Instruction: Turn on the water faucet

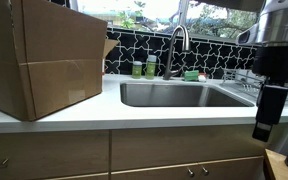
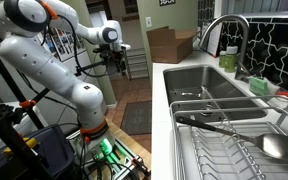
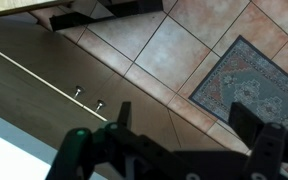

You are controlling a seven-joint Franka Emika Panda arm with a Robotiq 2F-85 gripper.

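"Brushed steel, is that the water faucet (image 1: 171, 55) behind the sink (image 1: 174, 96)?"

"It is. It's a tall gooseneck on the sink's back rim, about midway along, with its spout arched forward over the basin. Two small green bottles (image 1: 144, 68) stand just beside its base. A green sponge (image 1: 191, 74) lies on its other side, and both sit on the ledge behind the sink."

"And the gripper?"

"Well apart from the tap in both exterior views. The gripper (image 1: 263, 130) hangs in front of the counter edge, off the sink's front corner on the dish rack (image 1: 246, 80) side. Seen along the counter, the gripper (image 2: 119, 66) is out over the floor, away from the sink."

"Its fingers?"

"Spread wide in the wrist view and holding nothing. There the gripper (image 3: 174, 140) looks down on floor tiles (image 3: 169, 50), a patterned rug (image 3: 249, 75) and a wooden cabinet front (image 3: 44, 85) with two small knobs."

"What's at the sink's other end?"

"A large cardboard box (image 1: 44, 55) on the white counter (image 1: 134, 115), just beside the sink's rim. I can't tell whether it touches."
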